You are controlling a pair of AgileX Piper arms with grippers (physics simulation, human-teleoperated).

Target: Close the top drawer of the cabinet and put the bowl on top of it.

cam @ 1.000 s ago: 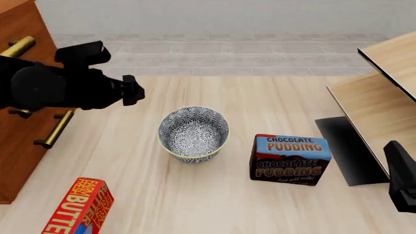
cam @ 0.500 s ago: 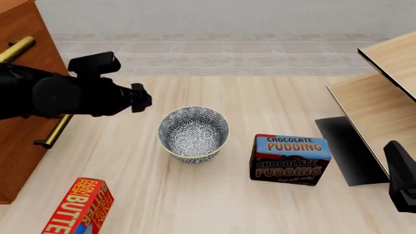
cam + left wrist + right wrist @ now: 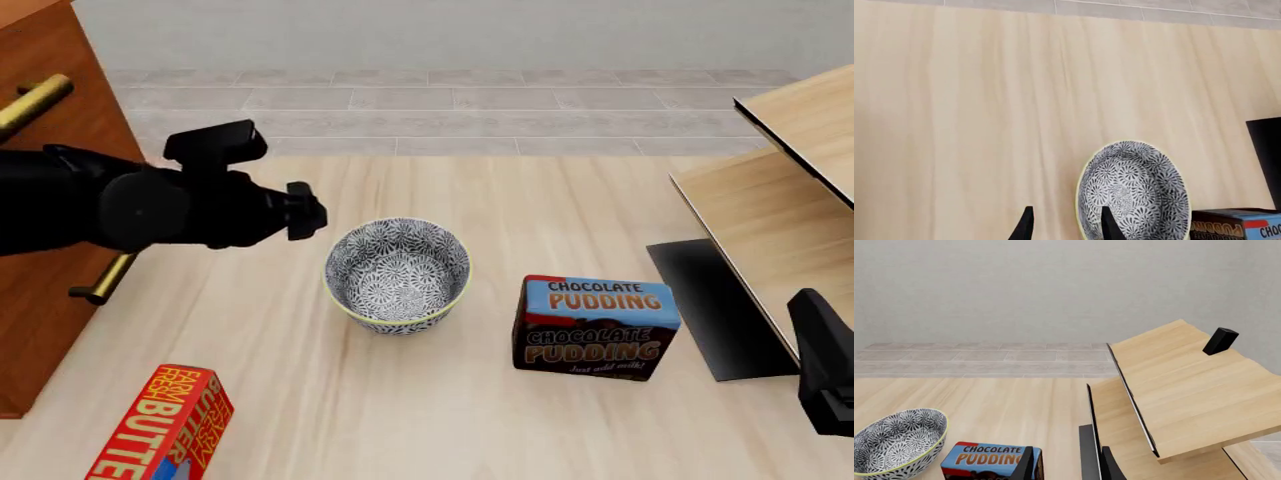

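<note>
The floral bowl (image 3: 398, 275) is standing on the table beside the chocolate pudding box (image 3: 595, 327). It is being approached by the left gripper (image 3: 310, 209), fingers slightly parted and empty; a rim grasp is being called for next.

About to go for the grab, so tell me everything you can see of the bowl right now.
The bowl is round and deep, with a dense grey-and-white floral pattern inside and out and a thin pale yellowish rim. It looks ceramic. It stands upright and empty on the light wood table, touching nothing else. The chocolate pudding box stands apart from it on the right. The left gripper hangs close to its left rim without contact; in the left wrist view the fingertips sit beside the rim.
</note>
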